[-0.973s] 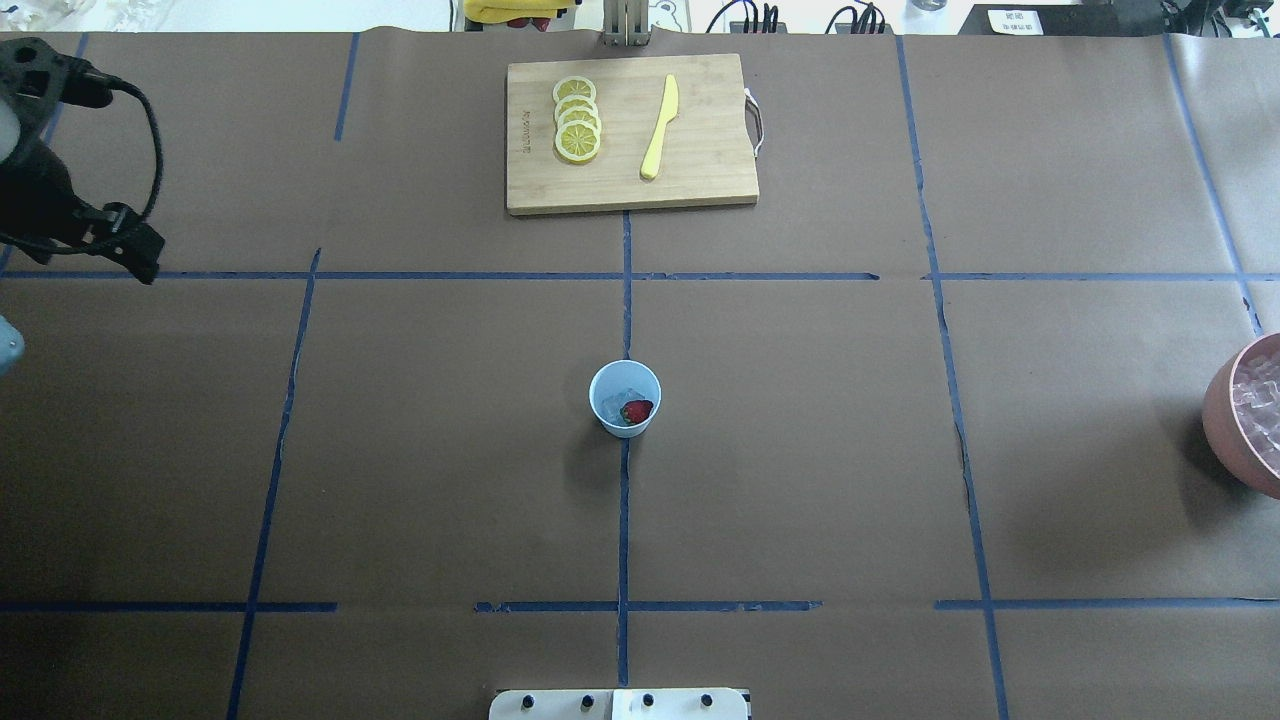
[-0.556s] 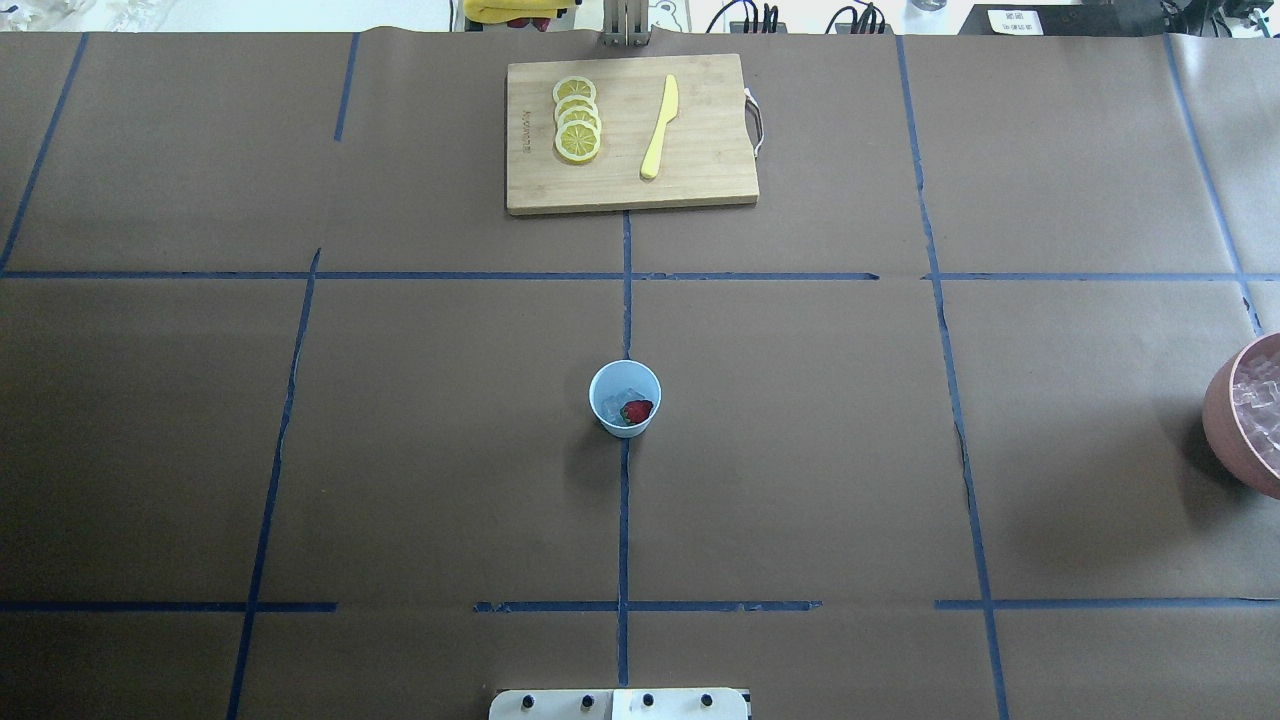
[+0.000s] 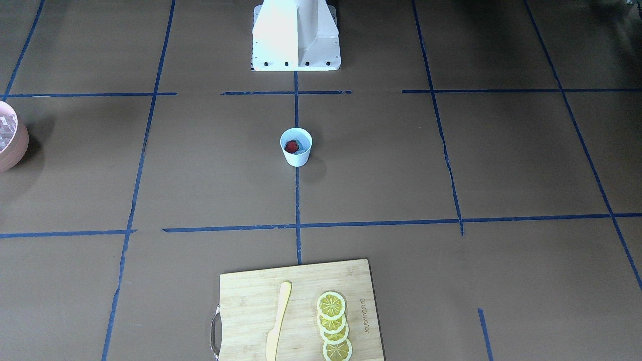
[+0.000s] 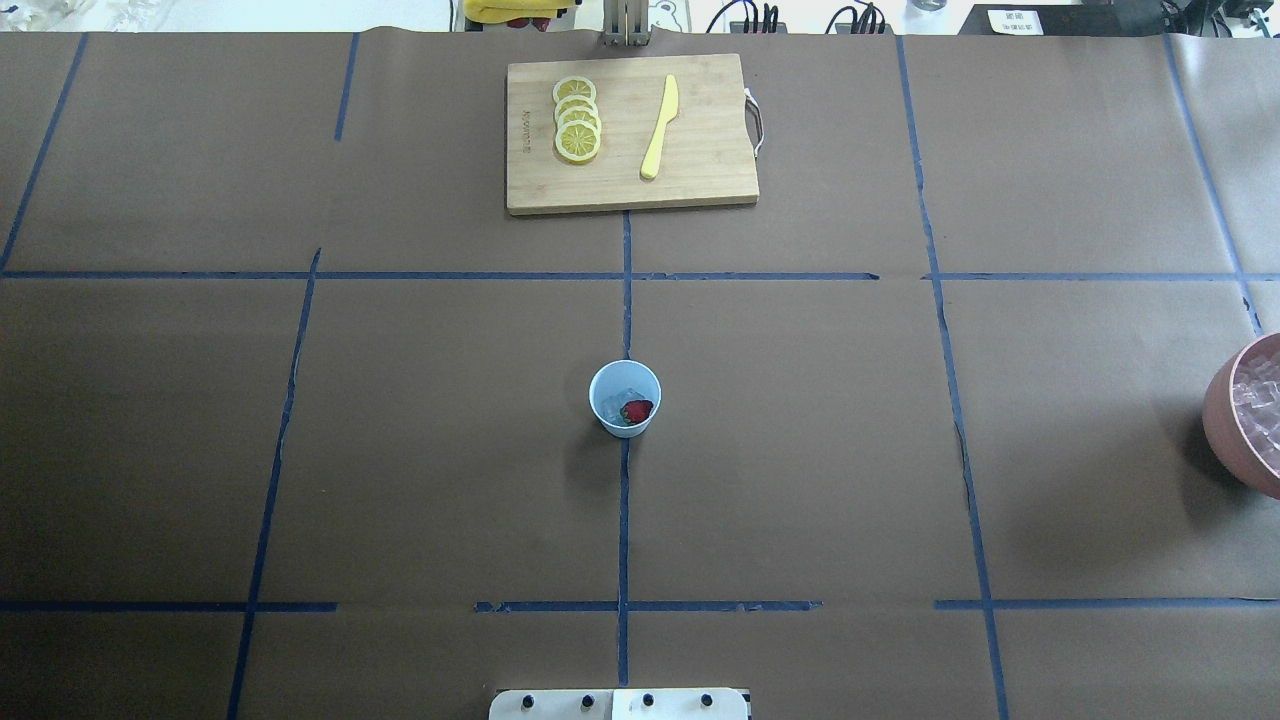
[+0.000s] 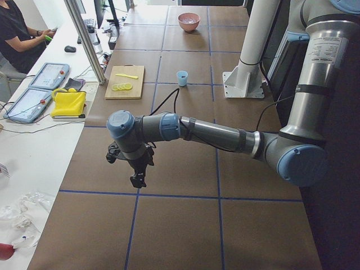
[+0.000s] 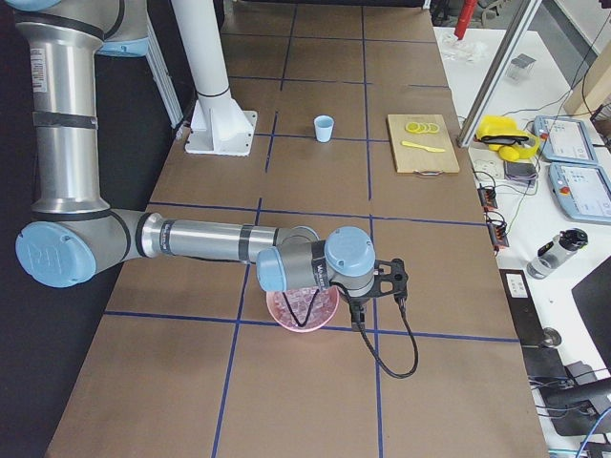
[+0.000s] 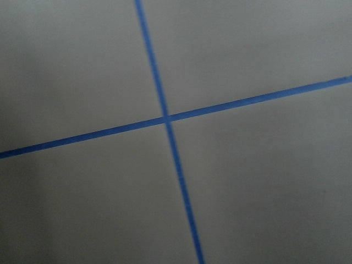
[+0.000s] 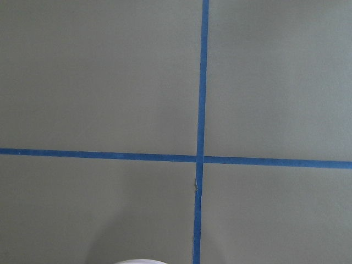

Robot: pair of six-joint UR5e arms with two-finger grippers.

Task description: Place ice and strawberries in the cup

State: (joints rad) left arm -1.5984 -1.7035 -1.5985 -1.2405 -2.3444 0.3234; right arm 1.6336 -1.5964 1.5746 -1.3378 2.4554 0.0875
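Note:
The white cup (image 4: 625, 398) with a pale blue inside stands upright at the table's middle, on a blue tape line. Inside it lie a red strawberry (image 4: 637, 410) and a clear ice cube (image 4: 611, 404). The cup (image 3: 296, 148) and the strawberry (image 3: 291, 146) also show in the front-facing view. My left gripper (image 5: 136, 178) hangs over bare table far off on the robot's left. My right gripper (image 6: 360, 310) hangs by the pink bowl (image 6: 304, 307). Both show only in the side views, so I cannot tell whether they are open or shut.
The pink bowl (image 4: 1245, 415) at the right edge holds several ice cubes (image 4: 1262, 400). A bamboo cutting board (image 4: 700, 190) at the far middle carries lemon slices (image 4: 577, 118) and a yellow knife (image 4: 659, 127). The robot's white base (image 3: 296, 35) stands at the near edge.
My left arm, at the overhead view's left edge one second ago, has moved out of that view. The cup and its contents have not moved.

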